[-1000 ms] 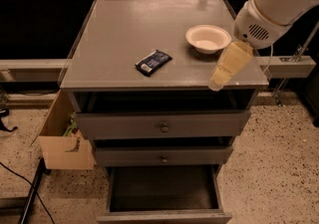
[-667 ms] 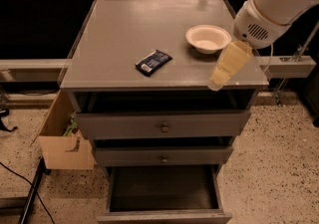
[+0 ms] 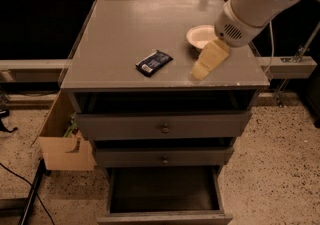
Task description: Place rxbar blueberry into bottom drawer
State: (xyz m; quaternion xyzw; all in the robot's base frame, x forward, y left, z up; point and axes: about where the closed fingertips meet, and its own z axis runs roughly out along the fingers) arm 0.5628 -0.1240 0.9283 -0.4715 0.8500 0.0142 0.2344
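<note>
The rxbar blueberry (image 3: 154,62), a small dark blue wrapper with a white end, lies flat on the gray cabinet top (image 3: 125,29), near the front and a little left of middle. My gripper (image 3: 199,72), cream-coloured under the white arm, hangs well above the top to the right of the bar, apart from it and holding nothing. The bottom drawer (image 3: 165,215) is pulled out at the foot of the cabinet, and its dark inside holds nothing.
A cream round bowl (image 3: 199,35) sits on the top behind my gripper, partly covered by the arm. Two upper drawers with round knobs (image 3: 164,128) are closed. An open cardboard box (image 3: 62,149) stands on the floor left of the cabinet. Cables lie at lower left.
My gripper and arm have moved left across the cabinet top, closer to the bar. The bar, bowl and drawers have not moved.
</note>
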